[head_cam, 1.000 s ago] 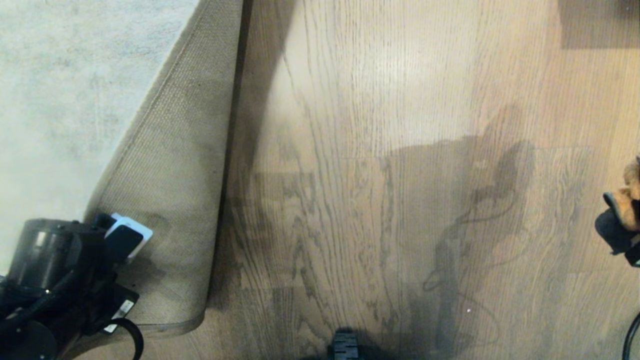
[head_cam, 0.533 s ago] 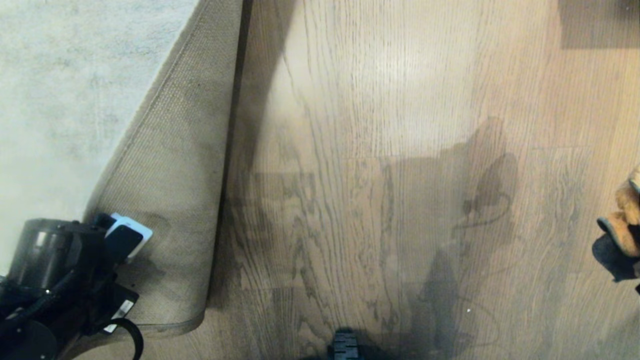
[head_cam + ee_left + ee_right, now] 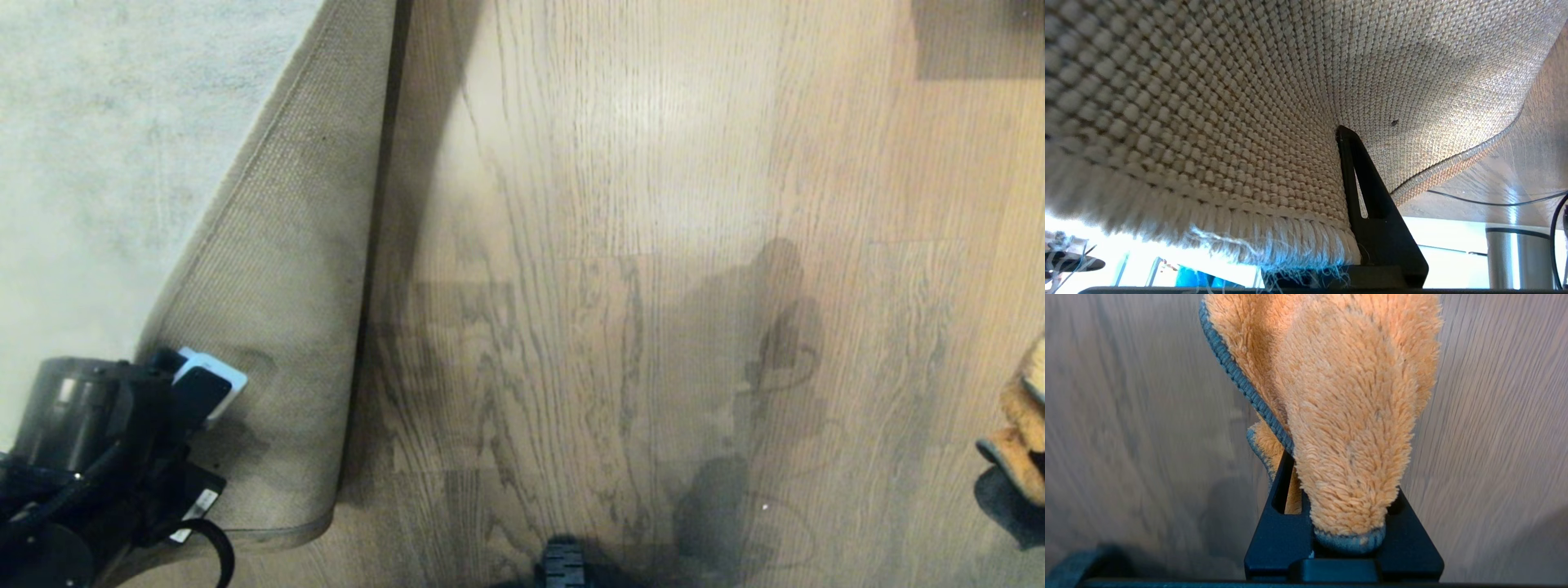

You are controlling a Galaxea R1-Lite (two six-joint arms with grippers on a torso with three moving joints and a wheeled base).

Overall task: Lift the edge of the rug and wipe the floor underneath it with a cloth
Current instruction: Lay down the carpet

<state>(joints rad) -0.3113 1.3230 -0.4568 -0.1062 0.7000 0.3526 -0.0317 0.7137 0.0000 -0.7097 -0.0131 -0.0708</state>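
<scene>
- The left hand (image 3: 192, 384), at the near left of the head view, is clamped on the rug edge (image 3: 277, 327); its wrist view shows a dark finger (image 3: 1359, 179) pressed against the tan mesh backing, fringe hanging beside it.
- The rug corner is held up and curled back, so the lifting step looks done.
- The right hand (image 3: 1331, 522) grips the cloth (image 3: 1347, 416), orange pile bunched between its jaws, at the far right of the head view, well apart from the rug.
- The floor (image 3: 620, 269) beside the fold lies exposed; the cloth seems held above it, not pressed down.
- Left, by my judgement: bring the cloth across to the uncovered planks, wipe, then lower the rug.
</scene>
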